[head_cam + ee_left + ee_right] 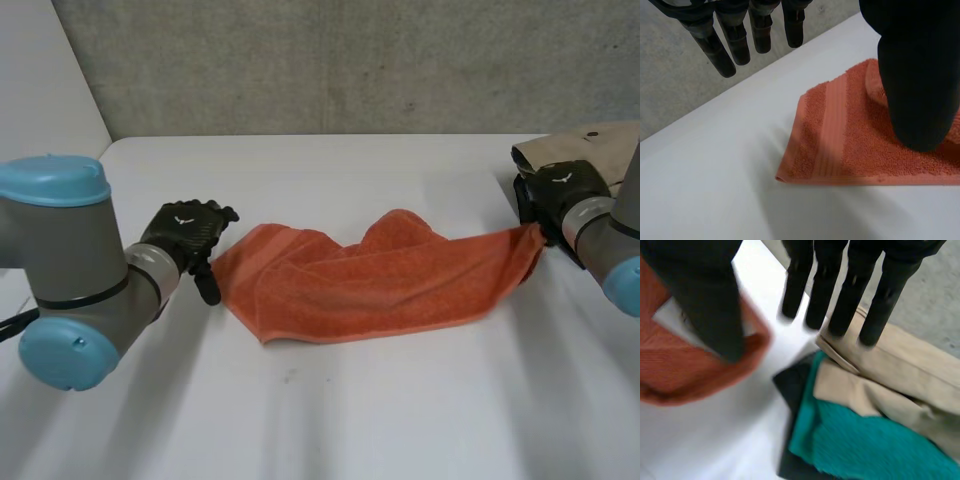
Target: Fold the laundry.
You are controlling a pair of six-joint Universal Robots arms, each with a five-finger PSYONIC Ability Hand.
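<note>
Two hands share one orange towel (370, 280), which lies loosely doubled and rumpled across the middle of the white table (330, 430). The left hand (185, 238) sits at the towel's left end. In its wrist view the fingers (722, 57) are straight and spread, clear of the cloth, while the thumb (920, 80) hangs over the towel just inside its near corner (790, 172). Whether the thumb presses down I cannot tell. That placing looks meant to pin this end while the other end is drawn out.

The right hand (555, 192) is at the far right, and the towel's right end rises off the table to it in a stretched tail. Its fingers (840, 300) are straight and well apart from its thumb (710, 305), pinching nothing. The cloth is looped over that thumb alone, hooked rather than gripped. Beneath those fingers lies the pile of waiting clothes (890, 370), beige over teal and something dark.

I judge the aim is to stretch the towel flat before the first fold. A hooked hold may slip.
</note>
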